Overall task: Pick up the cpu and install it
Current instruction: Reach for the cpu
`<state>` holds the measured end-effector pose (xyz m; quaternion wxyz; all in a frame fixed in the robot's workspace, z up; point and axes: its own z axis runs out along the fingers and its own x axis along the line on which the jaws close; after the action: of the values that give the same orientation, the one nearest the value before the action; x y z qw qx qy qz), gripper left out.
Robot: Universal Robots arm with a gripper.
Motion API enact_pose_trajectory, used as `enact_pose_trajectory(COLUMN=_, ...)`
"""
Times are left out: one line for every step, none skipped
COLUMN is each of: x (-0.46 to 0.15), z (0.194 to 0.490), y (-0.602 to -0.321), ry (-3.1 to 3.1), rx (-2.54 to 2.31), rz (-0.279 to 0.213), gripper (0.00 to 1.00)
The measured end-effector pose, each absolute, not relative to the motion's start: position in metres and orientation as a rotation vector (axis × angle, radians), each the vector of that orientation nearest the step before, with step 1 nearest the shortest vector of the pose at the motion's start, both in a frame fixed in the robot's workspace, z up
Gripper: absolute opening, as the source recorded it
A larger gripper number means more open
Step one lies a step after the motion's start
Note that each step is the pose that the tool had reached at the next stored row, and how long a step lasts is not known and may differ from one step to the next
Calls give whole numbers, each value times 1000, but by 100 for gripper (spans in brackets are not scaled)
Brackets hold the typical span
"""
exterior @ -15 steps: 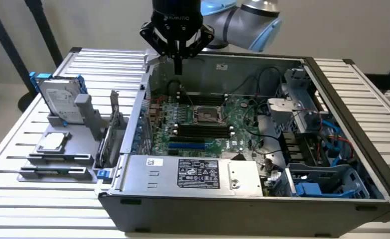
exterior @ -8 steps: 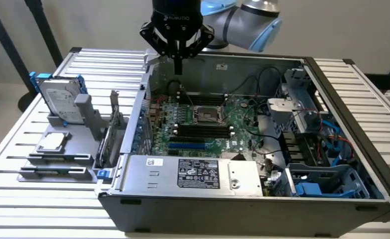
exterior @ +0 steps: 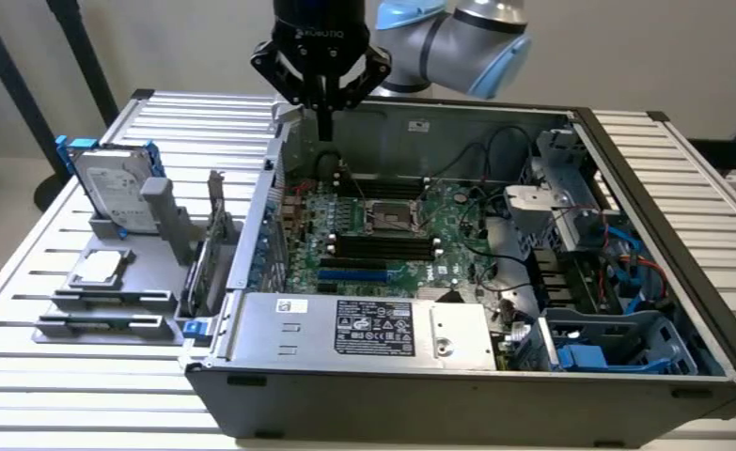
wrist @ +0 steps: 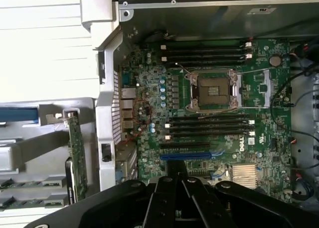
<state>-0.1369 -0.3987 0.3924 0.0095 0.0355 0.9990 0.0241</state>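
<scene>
Claw: pinched together and empty, our claw (exterior: 325, 130) hangs upper centre, above the computer case's (exterior: 468, 385) rear wall.
Cpu: the cpu (exterior: 101, 268) lies flat on the grey holder (exterior: 154, 282), lower left, well apart from the claw.
Socket: the socket (exterior: 388, 217) stands open, mid-frame.
Risk: we judge a shallow pinch could drop the thin chip, and a skewed landing could bend socket pins.
</scene>
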Motion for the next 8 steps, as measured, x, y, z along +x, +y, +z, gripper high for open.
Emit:
enact_pose_trajectory(x=-141, z=392, y=-399, ry=3120, rx=111, rz=75, gripper=11)
enact_pose_trajectory(x=-146, z=392, y=-399, ry=3120, rx=111, rz=76, gripper=11)
enact_pose_trajectory(x=-151, z=392, y=-399, ry=3120, rx=111, rz=75, gripper=11)
enact_pose_trajectory(x=-155, z=392, y=-398, ry=3121, rx=111, rz=75, gripper=11)
enact_pose_trajectory(x=-160, z=391, y=-398, ry=3121, rx=110, rz=75, gripper=11)
enact_pose_trajectory(x=-164, z=391, y=-398, ry=3121, rx=111, rz=75, gripper=11)
enact_pose_trajectory(x=-169, z=390, y=-398, ry=3121, rx=111, rz=75, gripper=11)
enact_pose_trajectory(x=-173, z=390, y=-398, ry=3121, rx=111, rz=75, gripper=11)
